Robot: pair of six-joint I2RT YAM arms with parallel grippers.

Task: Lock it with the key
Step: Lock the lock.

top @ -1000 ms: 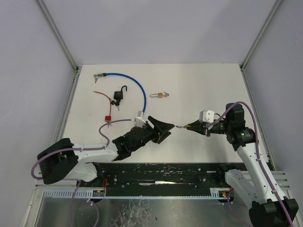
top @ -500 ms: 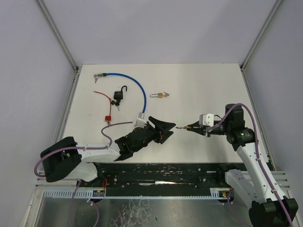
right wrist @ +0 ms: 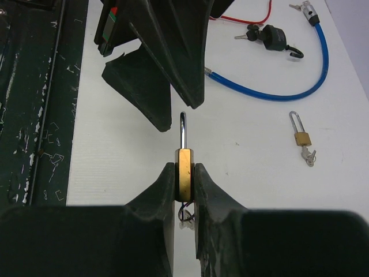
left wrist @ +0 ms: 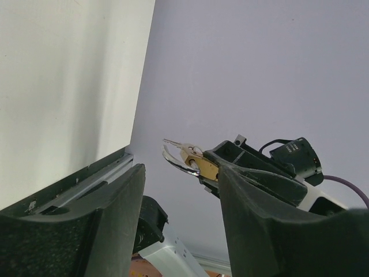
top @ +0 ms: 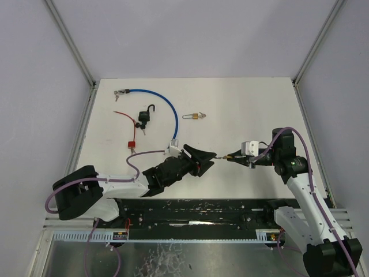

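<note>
While pinched in right end effector, padlock at half-open, empty left end effector.

**Colour key.** Your left gripper and right gripper are matt black. The held padlock is brass-yellow, and its shackle is silver. On the white table you see a blue cable, a red cable, a black padlock and a second brass padlock. The arm leads are purple and the walls are pale lilac-grey.

Brass padlock: two. Black padlock: one. Cable: two.
</note>
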